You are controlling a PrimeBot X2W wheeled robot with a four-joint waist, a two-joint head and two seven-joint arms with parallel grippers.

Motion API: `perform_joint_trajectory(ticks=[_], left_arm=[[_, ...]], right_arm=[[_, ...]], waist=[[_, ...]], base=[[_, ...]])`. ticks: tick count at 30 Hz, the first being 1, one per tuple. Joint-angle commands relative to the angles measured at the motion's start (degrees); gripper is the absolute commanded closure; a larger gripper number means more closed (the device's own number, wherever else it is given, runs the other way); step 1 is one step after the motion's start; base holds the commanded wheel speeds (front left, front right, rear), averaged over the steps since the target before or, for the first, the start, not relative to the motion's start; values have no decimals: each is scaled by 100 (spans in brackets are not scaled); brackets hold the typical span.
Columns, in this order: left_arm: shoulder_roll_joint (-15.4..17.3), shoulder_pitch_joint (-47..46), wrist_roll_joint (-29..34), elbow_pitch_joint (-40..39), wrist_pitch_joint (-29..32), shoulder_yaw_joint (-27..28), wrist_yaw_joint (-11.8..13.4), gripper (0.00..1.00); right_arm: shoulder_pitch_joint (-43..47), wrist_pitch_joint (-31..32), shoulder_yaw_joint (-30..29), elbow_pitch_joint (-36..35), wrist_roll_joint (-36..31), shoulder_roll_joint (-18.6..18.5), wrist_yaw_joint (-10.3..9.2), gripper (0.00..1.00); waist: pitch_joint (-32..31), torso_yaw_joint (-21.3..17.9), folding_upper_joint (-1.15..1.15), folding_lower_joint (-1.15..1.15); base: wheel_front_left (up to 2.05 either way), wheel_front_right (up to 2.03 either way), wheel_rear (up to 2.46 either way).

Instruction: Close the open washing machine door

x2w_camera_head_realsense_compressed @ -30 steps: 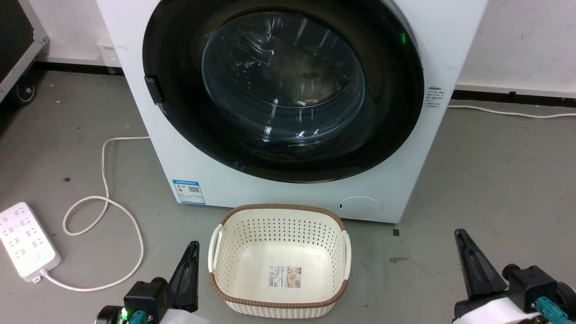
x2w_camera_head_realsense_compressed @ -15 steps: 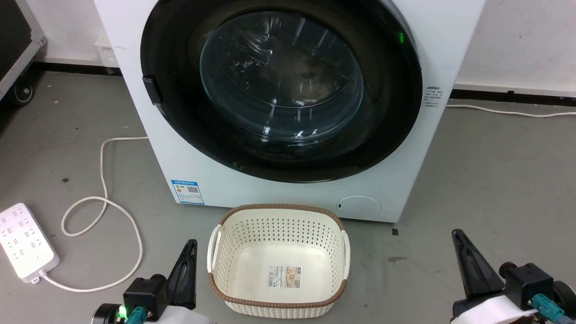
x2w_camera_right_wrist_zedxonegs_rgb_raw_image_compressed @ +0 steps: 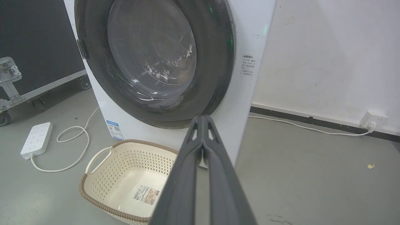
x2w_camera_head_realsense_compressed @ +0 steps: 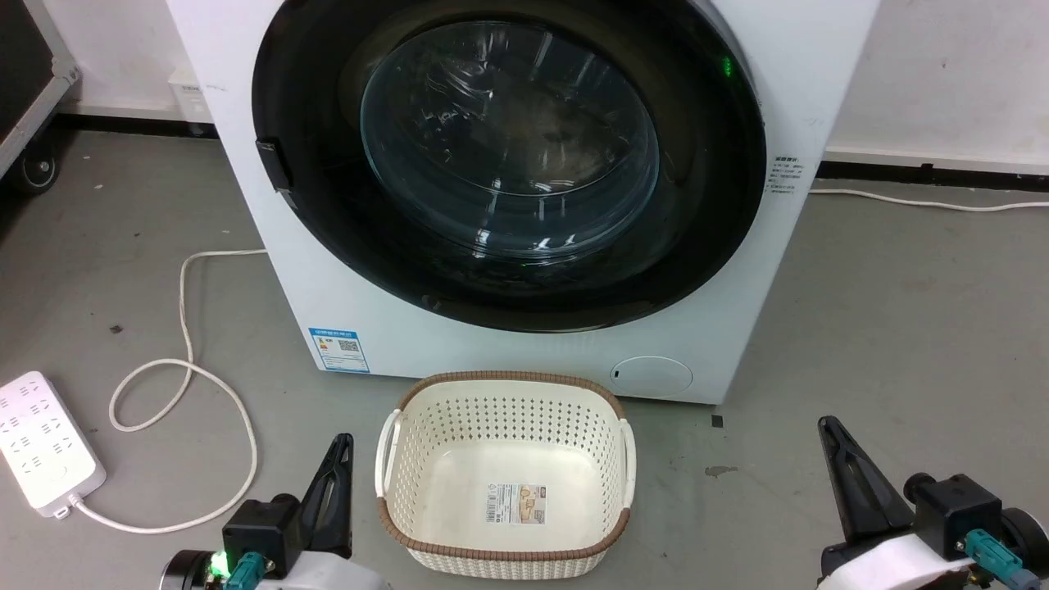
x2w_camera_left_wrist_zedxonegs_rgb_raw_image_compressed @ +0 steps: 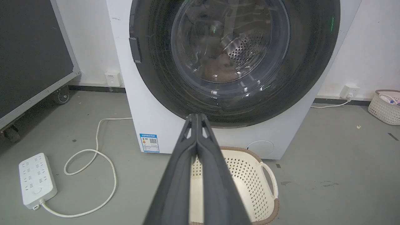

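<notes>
So, the washing machine door [x2w_camera_head_realsense_compressed: 508, 164] sits flat in the front of the washing machine [x2w_camera_head_realsense_compressed: 459, 328]. Its black rim is flush all round as far as we can tell, so we reckon it's already shut. That'd explain why our left gripper [x2w_camera_head_realsense_compressed: 344, 447] and right gripper [x2w_camera_head_realsense_compressed: 829, 430] hang low either side of the cream basket [x2w_camera_head_realsense_compressed: 508, 381], well apart from the door, each with fingers pressed together on nothing. The basket stands empty just in front of the machine. Grey concrete floor [x2w_camera_head_realsense_compressed: 901, 328], white wall [x2w_camera_right_wrist_zedxonegs_rgb_raw_image_compressed: 328, 62], and a power strip [x2w_camera_head_realsense_compressed: 45, 442] with a looping cable off to our left.
</notes>
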Motion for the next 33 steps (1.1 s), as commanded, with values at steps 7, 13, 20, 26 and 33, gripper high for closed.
perform_joint_trajectory(ticks=[7, 13, 20, 26, 33], left_arm=[[2, -91, 94, -73, 101, 41, 56, 100], [-1, -103, 138, -107, 172, 65, 73, 100], [-3, -118, 190, -146, 254, 93, 94, 100], [-5, -130, 234, -180, 324, 118, 111, 100], [-9, -149, 300, -231, 429, 154, 137, 100]], right_arm=[[-66, 105, 28, -76, -40, 21, -3, 100], [-73, 176, 44, -105, -44, 23, -3, 100], [-82, 258, 63, -138, -49, 26, -3, 100], [-89, 328, 80, -167, -53, 28, -3, 100], [-100, 433, 105, -210, -59, 31, -4, 100]], waist=[[2, -13, 0, 0], [4, -24, 0, 0], [7, -36, 0, 0], [9, -46, 0, 0], [12, -62, 0, 0]], base=[[0, 0, 0], [0, 0, 0], [0, 0, 0], [0, 0, 0], [0, 0, 0]])
